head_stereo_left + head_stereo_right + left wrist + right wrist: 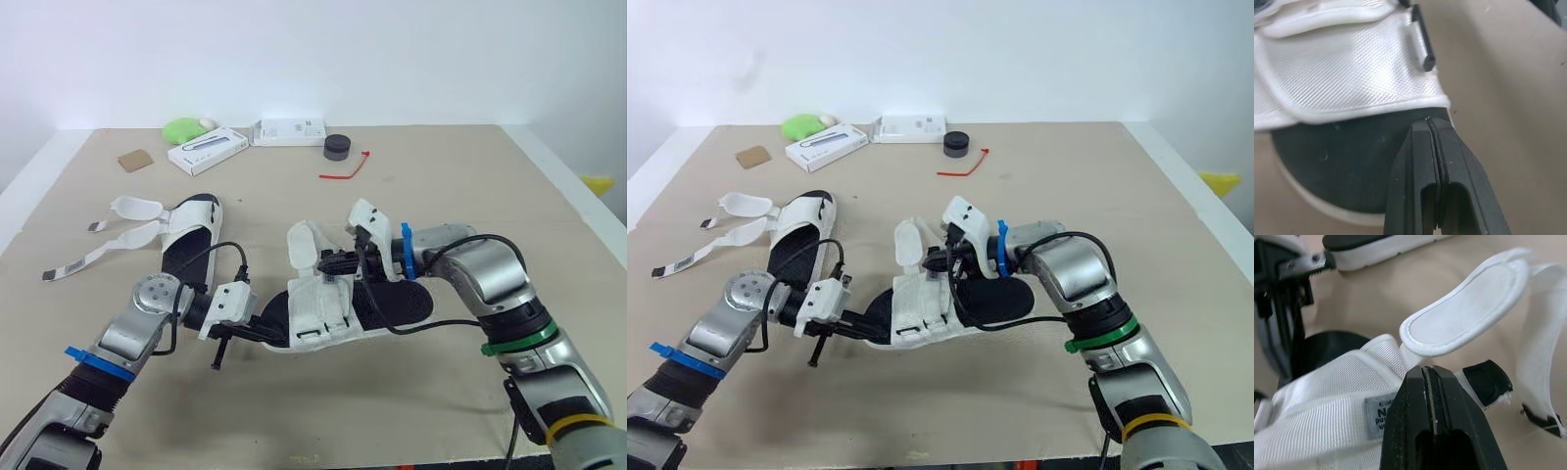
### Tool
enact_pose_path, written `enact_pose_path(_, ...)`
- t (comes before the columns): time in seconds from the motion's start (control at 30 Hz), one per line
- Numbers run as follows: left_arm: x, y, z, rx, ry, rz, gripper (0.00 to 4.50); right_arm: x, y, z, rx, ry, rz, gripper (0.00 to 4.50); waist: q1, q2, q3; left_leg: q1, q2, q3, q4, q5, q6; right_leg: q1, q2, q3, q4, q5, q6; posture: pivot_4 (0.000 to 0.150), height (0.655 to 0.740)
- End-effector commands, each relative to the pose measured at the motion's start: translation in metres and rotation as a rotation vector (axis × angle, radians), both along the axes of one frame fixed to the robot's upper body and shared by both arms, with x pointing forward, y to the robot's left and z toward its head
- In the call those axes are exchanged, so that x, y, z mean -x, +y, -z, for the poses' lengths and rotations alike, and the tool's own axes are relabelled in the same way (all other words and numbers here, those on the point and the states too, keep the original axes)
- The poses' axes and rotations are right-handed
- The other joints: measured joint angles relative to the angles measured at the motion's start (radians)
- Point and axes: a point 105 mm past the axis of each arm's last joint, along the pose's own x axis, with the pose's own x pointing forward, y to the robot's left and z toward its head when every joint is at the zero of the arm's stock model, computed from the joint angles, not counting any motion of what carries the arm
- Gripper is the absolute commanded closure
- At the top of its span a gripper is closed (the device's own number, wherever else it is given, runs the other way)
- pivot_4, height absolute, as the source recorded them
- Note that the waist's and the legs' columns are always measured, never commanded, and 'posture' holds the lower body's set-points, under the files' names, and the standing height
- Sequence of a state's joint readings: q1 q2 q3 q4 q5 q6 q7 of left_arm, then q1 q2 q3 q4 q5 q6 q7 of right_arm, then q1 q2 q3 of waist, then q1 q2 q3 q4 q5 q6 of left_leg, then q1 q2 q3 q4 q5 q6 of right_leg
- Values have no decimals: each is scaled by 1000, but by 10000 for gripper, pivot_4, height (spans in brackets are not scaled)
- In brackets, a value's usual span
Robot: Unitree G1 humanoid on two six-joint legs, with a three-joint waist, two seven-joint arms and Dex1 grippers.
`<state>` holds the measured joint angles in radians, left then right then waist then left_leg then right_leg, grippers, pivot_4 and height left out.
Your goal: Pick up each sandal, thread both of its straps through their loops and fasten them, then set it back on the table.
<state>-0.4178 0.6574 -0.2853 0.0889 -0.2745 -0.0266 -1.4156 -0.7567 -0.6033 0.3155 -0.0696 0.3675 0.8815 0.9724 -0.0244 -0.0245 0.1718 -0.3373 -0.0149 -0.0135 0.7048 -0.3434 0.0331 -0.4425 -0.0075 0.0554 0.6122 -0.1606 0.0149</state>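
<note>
The right pincer point(1425, 369) is pinching the near sandal's point(392, 304) strap point(1464, 318); the left pincer point(1428, 122) is sitting pressed together at its toe.

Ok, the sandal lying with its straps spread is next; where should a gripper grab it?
The sandal lies flat with both straps splayed to its left, so probably pinch the sole's bare right rim at the far end, coming from the robot's right.
</note>
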Motion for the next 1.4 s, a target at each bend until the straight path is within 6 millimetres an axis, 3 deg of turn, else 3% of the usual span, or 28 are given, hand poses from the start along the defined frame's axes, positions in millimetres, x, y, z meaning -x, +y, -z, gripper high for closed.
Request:
enact_pose_path(0.03, -11, 18, 10, -93, -11, -52, 45000, 4, -12, 11, 34, 61, 50, 44314, 0, 0, 0, 0, 0, 0, 0, 0, 0, 0, 0, 0, 0, 0, 0, 1500, 7400)
enact_pose_path(0.17, -15, 16, 8, -85, -22, -43, 45000, 3, -12, 9, -21, 89, 99, 44314, 0, 1, -1, 0, -1, 0, 0, 0, -1, 1, 0, 0, 0, 0, 0, 1500, 7400)
enact_pose_path(0.27, -11, 13, 10, -84, -17, -24, 45000, -2, -8, -9, -123, 110, 123, 44314, 0, 1, -1, 0, -1, 0, 0, 1, -1, 1, 0, 0, 0, 0, 1, 1500, 7400)
enact_pose_path(0.4, -6, 11, 11, -78, -9, -9, 45000, 0, -7, -31, -208, 157, 109, 31423, 0, 2, -1, 0, -1, 0, 0, 1, -1, 0, 0, 0, 0, 1, 1, 1500, 7400)
enact_pose_path(0.5, -3, 9, 12, -73, 0, 0, 45000, 1, -8, -49, -273, 202, 113, 17131, 0, 2, 0, -1, -1, 0, 0, 1, -1, -1, -1, 0, 0, 0, 0, 1500, 7400)
enact_pose_path(0.63, -1, 7, 12, -71, 3, 5, 45000, -6, -3, -63, -377, 321, 171, 1335, 0, 2, 0, -2, -1, -1, 0, 1, -1, -1, -4, -1, 0, 0, 1, 1500, 7400)
enact_pose_path(0.83, -1, 5, 12, -69, 2, 9, 45000, -20, 12, -60, -460, 529, 254, 1335, 0, 3, -1, -4, -2, -5, 0, 1, -1, -2, -6, -5, 0, 1, 0, 1500, 7400)
enact_pose_path(0.97, 0, 5, 12, -67, 1, 6, 45000, -30, 9, -48, -468, 621, 335, 1335, 0, 3, -1, -7, -4, -7, -1, 1, -1, -4, -9, -8, 0, 1, 0, 1500, 7400)
enact_pose_path(1.17, 2, 7, 13, -68, 9, -8, 45000, -38, 3, -55, -484, 612, 365, 1335, 0, 6, -3, -21, -7, -7, -1, 5, -10, -18, -13, -8, 2, 2, 2, 1500, 7400)
enact_pose_path(1.4, 3, 8, 14, -70, 14, -13, 45000, -43, -2, -54, -461, 591, 387, 1335, -3, 7, -3, -21, -7, -8, -1, 6, -10, -17, -12, -8, 2, 2, 2, 1500, 7400)
